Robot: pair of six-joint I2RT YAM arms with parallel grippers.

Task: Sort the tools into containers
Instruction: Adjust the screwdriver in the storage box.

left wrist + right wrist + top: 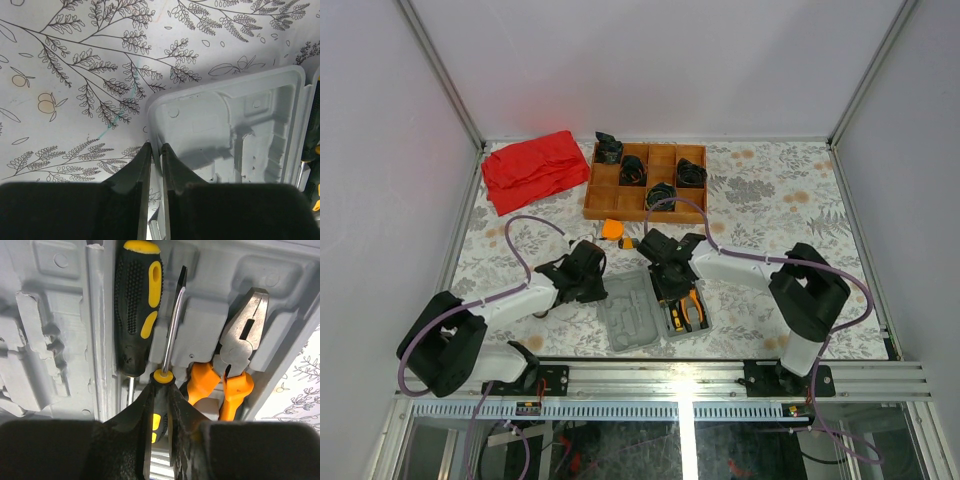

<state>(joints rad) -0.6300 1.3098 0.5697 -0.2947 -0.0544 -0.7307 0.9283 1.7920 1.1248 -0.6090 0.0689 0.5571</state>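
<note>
The grey case lies open on the table; the left hand pinches its left rim; the right hand pinches a screwdriver by the handle in the case's right half, between a second screwdriver and orange-handled pliers; an orange tape measure sits just beyond the case.
</note>
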